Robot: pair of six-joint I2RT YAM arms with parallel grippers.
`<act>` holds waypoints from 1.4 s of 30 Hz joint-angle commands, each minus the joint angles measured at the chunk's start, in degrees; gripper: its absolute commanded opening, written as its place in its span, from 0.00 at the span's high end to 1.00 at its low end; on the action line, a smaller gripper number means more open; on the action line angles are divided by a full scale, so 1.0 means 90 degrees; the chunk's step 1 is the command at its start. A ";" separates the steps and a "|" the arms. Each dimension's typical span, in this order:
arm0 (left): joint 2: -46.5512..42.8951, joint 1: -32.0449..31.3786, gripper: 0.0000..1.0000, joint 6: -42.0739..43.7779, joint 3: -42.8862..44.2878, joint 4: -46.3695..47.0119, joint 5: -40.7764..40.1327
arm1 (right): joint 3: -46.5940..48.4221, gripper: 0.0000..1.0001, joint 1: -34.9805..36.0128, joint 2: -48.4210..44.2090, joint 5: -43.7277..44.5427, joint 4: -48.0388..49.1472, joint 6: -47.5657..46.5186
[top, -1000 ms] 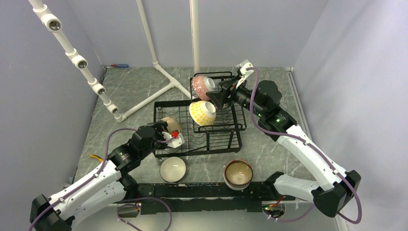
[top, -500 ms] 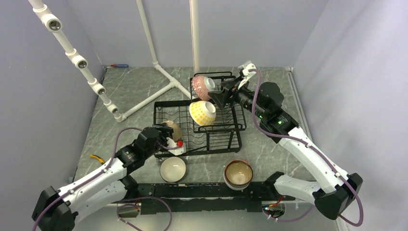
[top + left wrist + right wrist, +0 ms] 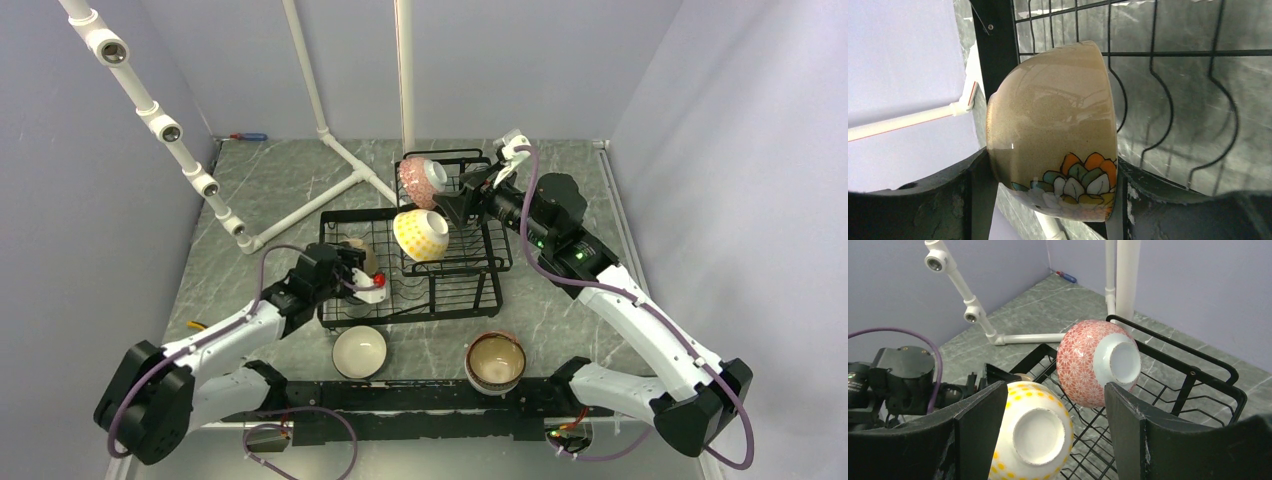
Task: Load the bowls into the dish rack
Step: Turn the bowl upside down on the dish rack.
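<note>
A tan bowl with a painted flower (image 3: pixel 1053 125) lies on its side between the jaws of my left gripper (image 3: pixel 1048 205), which is shut on it. It hangs over the left end of the black dish rack (image 3: pixel 470 285), above the lower tray's slots (image 3: pixel 1168 100). In the top view the left gripper (image 3: pixel 356 264) hides most of that bowl. The pink-patterned bowl (image 3: pixel 415 180) leans in the raised basket. The yellow-dotted bowl (image 3: pixel 420 235) rests bottom-up just in front of it. My right gripper (image 3: pixel 455 205) hovers open and holds nothing, right of these two bowls (image 3: pixel 1033 440).
A cream bowl (image 3: pixel 359 351) and a brown-rimmed bowl stacked on another (image 3: pixel 495 362) stand on the table in front of the rack. The white pipe frame (image 3: pixel 300 200) stands to the rack's back left. A small red and blue tool (image 3: pixel 248 136) lies by the back wall.
My left arm has stretched forward and carried the tan bowl further over the rack's left end. The right gripper has stayed beside the pink bowl.
</note>
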 commanded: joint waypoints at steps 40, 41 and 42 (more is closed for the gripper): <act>0.2816 0.0783 0.97 -0.0658 0.1366 0.3134 -0.1147 | 0.0027 0.25 -0.0045 -0.0206 0.0133 0.0189 0.0009; 0.2850 0.0782 0.97 -0.0716 0.1381 0.3095 -0.1136 | 0.0014 0.25 -0.0057 -0.0207 0.0145 0.0189 0.0003; 0.2867 0.0782 0.96 -0.0746 0.1393 0.3049 -0.1105 | 0.0009 0.25 -0.0052 -0.0210 0.0150 0.0194 0.0002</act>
